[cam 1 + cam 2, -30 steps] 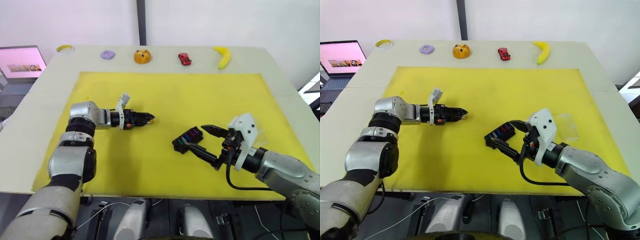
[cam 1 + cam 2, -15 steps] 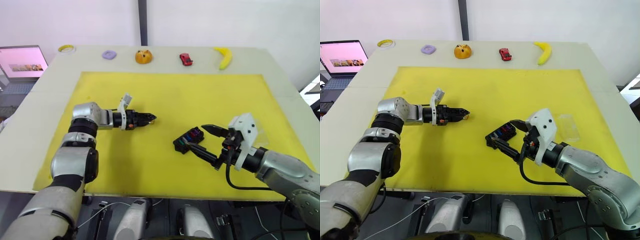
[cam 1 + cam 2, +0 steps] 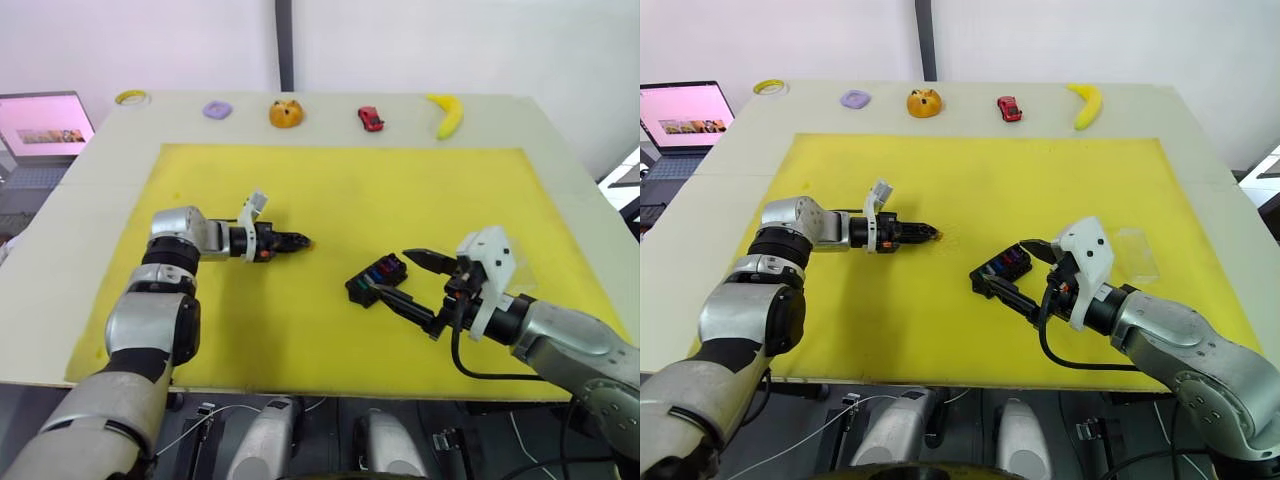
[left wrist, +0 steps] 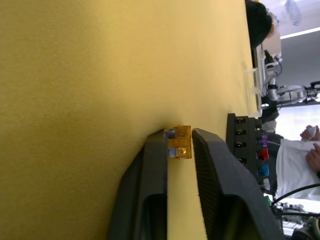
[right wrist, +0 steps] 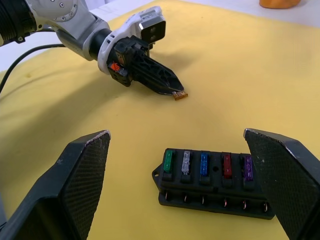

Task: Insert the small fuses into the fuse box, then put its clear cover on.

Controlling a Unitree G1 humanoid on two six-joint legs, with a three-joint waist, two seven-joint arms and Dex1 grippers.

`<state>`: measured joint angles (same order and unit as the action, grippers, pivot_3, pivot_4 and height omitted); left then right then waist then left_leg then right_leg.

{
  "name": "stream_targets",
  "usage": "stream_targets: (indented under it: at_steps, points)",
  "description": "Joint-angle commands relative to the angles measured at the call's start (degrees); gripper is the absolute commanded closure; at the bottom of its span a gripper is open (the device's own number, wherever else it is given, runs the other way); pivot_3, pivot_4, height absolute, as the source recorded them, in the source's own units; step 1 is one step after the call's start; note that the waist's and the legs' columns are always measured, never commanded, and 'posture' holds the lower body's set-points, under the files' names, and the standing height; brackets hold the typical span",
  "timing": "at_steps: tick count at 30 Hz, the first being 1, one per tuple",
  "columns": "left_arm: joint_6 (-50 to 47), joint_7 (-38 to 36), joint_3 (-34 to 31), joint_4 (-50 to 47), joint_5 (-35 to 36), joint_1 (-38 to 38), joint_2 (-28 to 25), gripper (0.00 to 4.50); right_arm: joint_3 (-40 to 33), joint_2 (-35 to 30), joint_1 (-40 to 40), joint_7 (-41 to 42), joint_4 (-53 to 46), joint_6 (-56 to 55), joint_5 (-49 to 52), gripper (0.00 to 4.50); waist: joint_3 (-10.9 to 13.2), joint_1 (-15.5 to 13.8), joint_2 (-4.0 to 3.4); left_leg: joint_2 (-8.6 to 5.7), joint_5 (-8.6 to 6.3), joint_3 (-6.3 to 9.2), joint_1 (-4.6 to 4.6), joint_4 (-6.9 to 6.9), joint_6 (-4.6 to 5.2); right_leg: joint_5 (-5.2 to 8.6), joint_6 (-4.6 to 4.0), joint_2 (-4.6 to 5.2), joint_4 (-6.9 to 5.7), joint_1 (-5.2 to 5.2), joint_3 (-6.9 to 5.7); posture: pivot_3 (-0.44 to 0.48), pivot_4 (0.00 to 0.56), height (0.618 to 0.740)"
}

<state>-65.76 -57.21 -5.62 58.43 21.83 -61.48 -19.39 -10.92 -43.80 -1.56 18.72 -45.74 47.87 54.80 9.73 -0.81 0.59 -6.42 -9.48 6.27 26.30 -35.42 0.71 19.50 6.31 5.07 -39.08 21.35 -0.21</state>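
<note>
1. The left gripper (image 4: pixel 179 142) has its jaws nearly closed on a small orange-brown fuse (image 4: pixel 180 142), pinched at the very tips just over the yellow mat (image 3: pixel 340 190). The right gripper (image 5: pixel 180 150) stands with its jaws spread wide and empty, one on each side of the fuse box (image 5: pixel 212 182).
2. The fuse box lies on the mat towards the robot's right, well apart from the left gripper. Five fuses sit in one row: green (image 5: pixel 168 161), clear grey, blue, red and purple. One slot at the end of that row looks free.
3. The clear cover (image 3: pixel 1135 253) lies on the mat beyond the right arm, not yet fitted.
4. I judge the inserting step nearly done, with this held fuse probably the last.
5. Next, the left arm needs to carry the fuse across to the box, line its blades up with the open slot, and press straight down while the right gripper steadies the box.
</note>
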Motion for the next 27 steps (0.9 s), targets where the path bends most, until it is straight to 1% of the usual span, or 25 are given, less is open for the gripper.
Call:
stream_targets:
  at_steps: [1, 10, 13, 22, 27]
  points:
    - [-0.36, 0.15, 0.66, 0.87, -0.64, 0.63, 0.99, 3.67, -1.17, -0.05, -0.52, 0.37, -0.7, -0.76, 0.04, 0.0, 0.0, 0.0, 0.0, 0.0, 0.0, 0.0, 0.0, 0.0, 0.0, 0.0, 0.0, 0.0, 0.0, 0.0, 0.0, 0.0, 0.15, 0.735]
    - [-0.18, -0.48, 1.32, 0.42, -0.87, 0.8, 0.84, 3.67, -1.17, -0.02, -0.71, 0.57, -0.56, -0.8, -0.1, 0.0, 0.0, 0.01, 0.0, 0.0, 0.0, 0.0, 0.0, 0.0, 0.0, 0.0, 0.0, 0.0, 0.0, 0.0, 0.0, 0.0, 0.15, 0.735]
    - [-0.27, -0.83, 1.54, 0.12, -0.82, 0.88, 0.86, 4.46, -1.16, 0.01, -0.81, 0.53, -0.48, -0.83, -0.21, 0.0, 0.0, 0.01, 0.0, 0.0, 0.0, 0.0, 0.0, 0.0, 0.0, 0.0, 0.0, 0.0, 0.0, 0.0, 0.0, 0.0, 0.15, 0.735]
    - [-1.06, -2.04, 2.14, -0.84, -0.74, 1.41, 0.07, 4.48, -1.36, 0.14, -0.37, 0.24, -0.8, -0.86, -0.3, 0.0, -0.02, 0.09, -0.02, 0.0, 0.0, 0.0, -0.01, 0.0, 0.0, 0.0, 0.0, 0.0, -0.01, 0.0, 0.0, 0.0, 0.15, 0.735]
    - [-2.59, -1.9, 1.08, -2.32, 0.54, 1.53, -0.82, 4.48, -1.31, 0.37, -0.45, 0.12, -0.77, -0.95, -0.43, 0.0, -0.02, 0.19, -0.02, 0.01, 0.0, 0.0, -0.01, 0.0, 0.0, 0.0, 0.0, 0.0, -0.01, 0.01, 0.0, 0.0, 0.15, 0.735]
